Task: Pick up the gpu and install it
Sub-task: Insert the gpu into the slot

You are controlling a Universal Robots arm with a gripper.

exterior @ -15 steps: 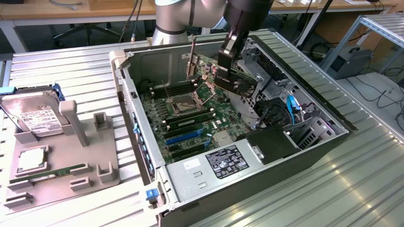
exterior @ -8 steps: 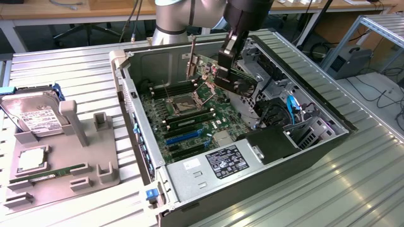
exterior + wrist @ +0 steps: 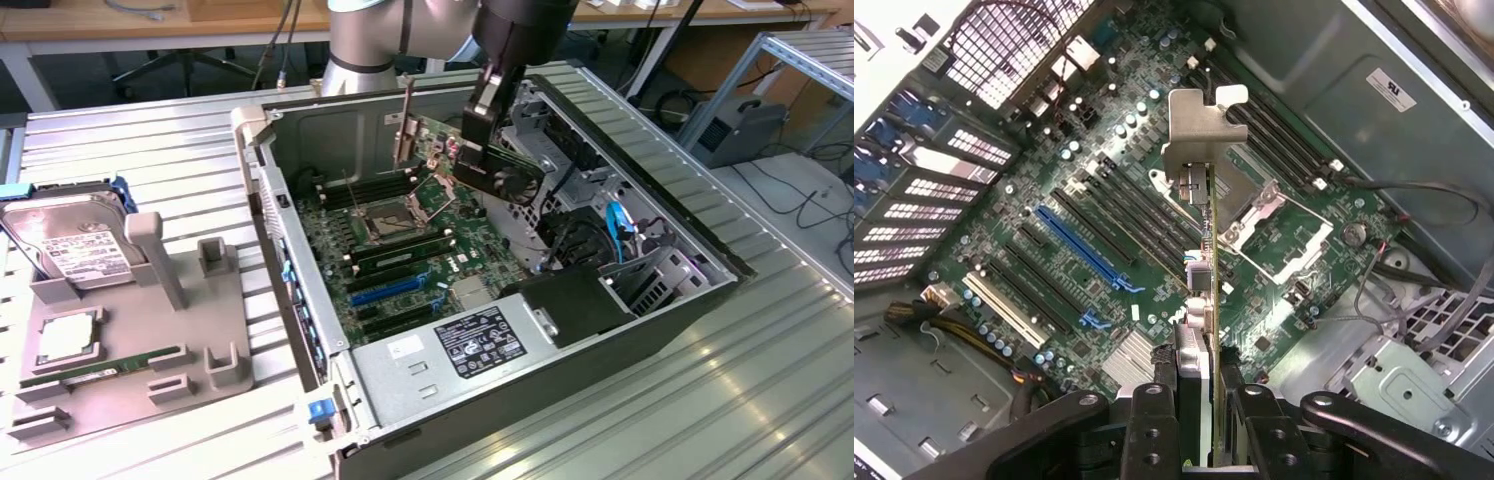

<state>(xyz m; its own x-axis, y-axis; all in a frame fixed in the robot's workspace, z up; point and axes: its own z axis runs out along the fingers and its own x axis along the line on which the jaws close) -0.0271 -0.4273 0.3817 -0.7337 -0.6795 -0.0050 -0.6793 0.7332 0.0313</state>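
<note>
Item: gpu (image 3: pixel 505 168), pinched by the gripper (image 3: pixel 1202 405), hung above the motherboard (image 3: pixel 1294 300); we judged it held on edge to line up with the slots (image 3: pixel 1089 250).

Exterior view looks down on the whole case (image 3: pixel 587 395); wrist view hovers near their shared motherboard (image 3: pixel 1264 320).

The computer case (image 3: pixel 667 320) lies open on the bench (image 3: pixel 147 150), with the motherboard (image 3: pixel 400 255) on its bottom. Inside the case, above the motherboard, the gpu (image 3: pixel 505 168) hangs in the claw (image 3: pixel 478 120). At the exterior view's left of the case is a holder (image 3: pixel 200 340) carrying the hard drive (image 3: pixel 74 250).
</note>
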